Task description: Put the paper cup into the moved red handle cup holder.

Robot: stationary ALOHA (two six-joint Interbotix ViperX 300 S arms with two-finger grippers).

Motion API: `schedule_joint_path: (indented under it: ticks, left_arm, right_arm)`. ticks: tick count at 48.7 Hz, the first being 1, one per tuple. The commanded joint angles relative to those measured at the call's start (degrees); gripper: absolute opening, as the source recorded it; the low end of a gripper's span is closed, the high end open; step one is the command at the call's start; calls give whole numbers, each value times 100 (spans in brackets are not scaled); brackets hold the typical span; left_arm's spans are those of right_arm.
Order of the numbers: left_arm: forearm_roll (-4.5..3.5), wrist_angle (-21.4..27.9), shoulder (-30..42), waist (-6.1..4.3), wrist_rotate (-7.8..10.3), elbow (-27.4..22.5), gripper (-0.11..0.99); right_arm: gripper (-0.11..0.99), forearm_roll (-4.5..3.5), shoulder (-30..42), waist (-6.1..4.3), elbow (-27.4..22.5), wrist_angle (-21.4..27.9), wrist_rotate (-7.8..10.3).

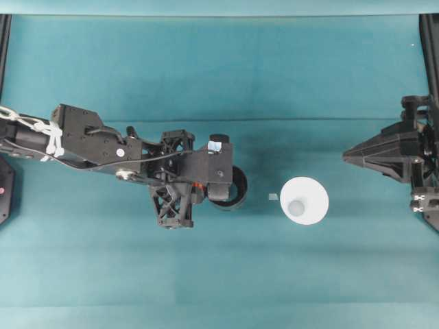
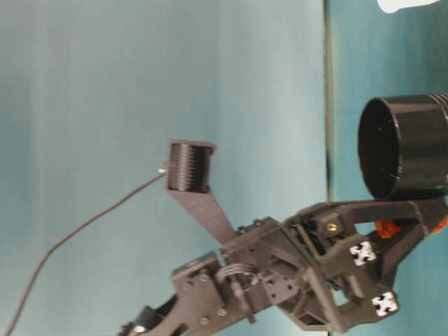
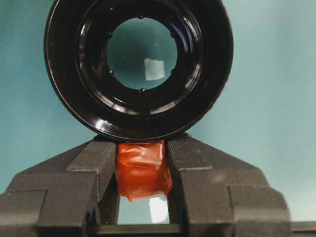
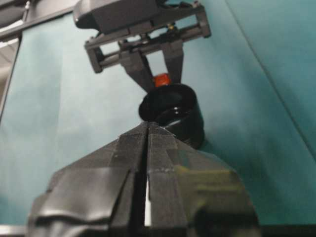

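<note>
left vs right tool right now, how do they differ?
The left tool is shut on the red handle of the black cup holder; the right tool is shut on nothing. Left reaches out to mid-table; right sits back at the table's edge, apart from the paper cup. Both are black.

The paper cup (image 1: 304, 200) stands upright on the teal bench (image 1: 206, 82), plain white, wide rim up, tapering to a smaller greyish base. Well apart to its left sits the red handle cup holder (image 1: 238, 188), glossy black and round, its red-orange handle tab (image 3: 143, 170) clamped between the left tool's (image 3: 143, 163) fingers (image 3: 94, 168).
</note>
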Motion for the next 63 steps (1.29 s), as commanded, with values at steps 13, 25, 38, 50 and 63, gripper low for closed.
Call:
schedule_joint_path:
  ticks: [13,25,38,50,63]
  left_arm:
    - [18,35,-18,9,26,123,25]
    - [18,35,-9,26,9,70,25]
    - [18,114,0,26,-158,62,26]
    - [18,0,-18,62,-141,97,91]
    - [18,18,-272,-9,-141,26,94]
  right_arm:
    - [-10,0,35,-18,0,-44,53]
    - [-10,0,44,-18,9,-26,53]
    - [-10,9,35,-18,9,-44,53]
    - [-10,0,44,-18,18,44,62]
    - [-10,26,44,-18,0,202,325]
